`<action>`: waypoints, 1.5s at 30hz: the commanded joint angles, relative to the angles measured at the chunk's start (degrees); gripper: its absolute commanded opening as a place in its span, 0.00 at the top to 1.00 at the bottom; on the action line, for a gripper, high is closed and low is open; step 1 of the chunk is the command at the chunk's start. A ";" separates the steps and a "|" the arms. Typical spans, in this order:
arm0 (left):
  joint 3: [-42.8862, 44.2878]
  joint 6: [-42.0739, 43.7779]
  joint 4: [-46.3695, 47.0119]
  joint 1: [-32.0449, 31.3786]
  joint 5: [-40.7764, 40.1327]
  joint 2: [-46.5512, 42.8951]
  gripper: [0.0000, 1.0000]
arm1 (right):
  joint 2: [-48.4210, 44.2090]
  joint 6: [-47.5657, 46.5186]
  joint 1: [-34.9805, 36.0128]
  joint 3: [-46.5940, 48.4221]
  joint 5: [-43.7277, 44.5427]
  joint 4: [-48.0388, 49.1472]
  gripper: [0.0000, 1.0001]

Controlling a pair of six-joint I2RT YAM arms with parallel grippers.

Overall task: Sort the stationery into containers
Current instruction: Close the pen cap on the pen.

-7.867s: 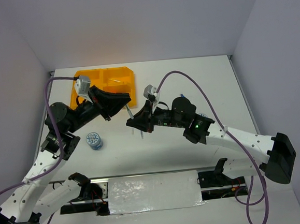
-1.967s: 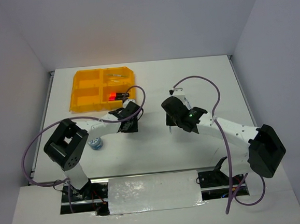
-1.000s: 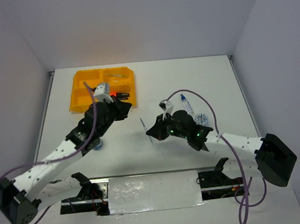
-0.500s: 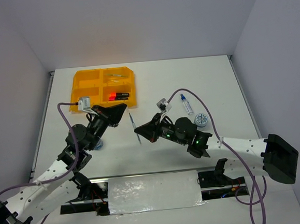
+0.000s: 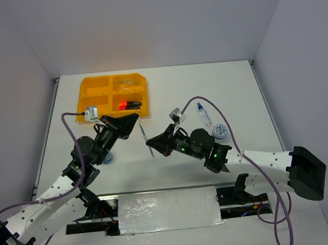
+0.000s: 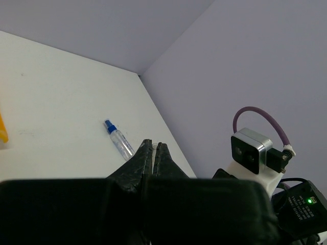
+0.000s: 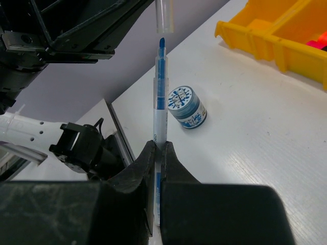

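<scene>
While the right gripper [image 7: 157, 149] clamps a pen [image 7: 159, 97] above the table's [image 5: 206, 85] middle, the left gripper [image 6: 153, 149] is closed on the pen's clear cap; the tray [image 5: 96, 103] sits at the far-left corner.

markers [image 5: 129, 105] in tray [image 5: 85, 84], bottle [image 5: 204, 116] right

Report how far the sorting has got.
Done: markers lie in the tray. In hand: the right hand is shut on a pen. To do: the bottle, the right jar and the left jar sit on the table.
</scene>
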 commanded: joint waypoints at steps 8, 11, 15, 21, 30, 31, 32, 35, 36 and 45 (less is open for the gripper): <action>2.57 -0.77 1.97 0.02 0.84 0.01 1.00 | -1.63 -1.88 0.59 2.53 1.50 0.71 1.00; 2.48 -0.68 1.71 0.02 0.58 0.01 1.00 | -1.89 -1.88 0.51 2.62 1.50 0.71 1.00; 2.83 0.19 0.74 0.02 -0.21 -0.17 1.00 | -1.98 -2.23 0.59 2.62 1.77 0.10 1.00; 3.18 0.37 0.56 -0.06 0.13 0.01 1.00 | -1.45 -2.41 0.59 3.41 1.68 -0.43 1.00; 3.09 0.19 0.56 -0.06 1.54 0.89 1.00 | -1.71 -3.46 0.59 4.73 2.20 -1.40 1.00; 2.92 0.11 0.48 0.02 1.54 0.80 1.00 | -1.80 -3.55 0.51 4.82 2.29 -1.48 1.00; 2.83 0.28 0.39 0.02 1.54 0.71 1.00 | -1.89 -3.82 0.59 4.99 2.47 -1.66 1.00; 2.57 0.19 0.21 0.02 2.15 0.54 1.00 | -1.89 -4.87 0.51 5.96 3.78 -2.27 1.00; 2.57 0.11 0.21 0.02 2.33 0.45 1.00 | -1.80 -5.05 0.51 6.31 4.48 -2.54 1.00; 3.18 -0.07 -2.77 0.02 3.13 -0.34 1.00 | -0.66 -9.44 0.42 11.23 6.42 -4.73 1.00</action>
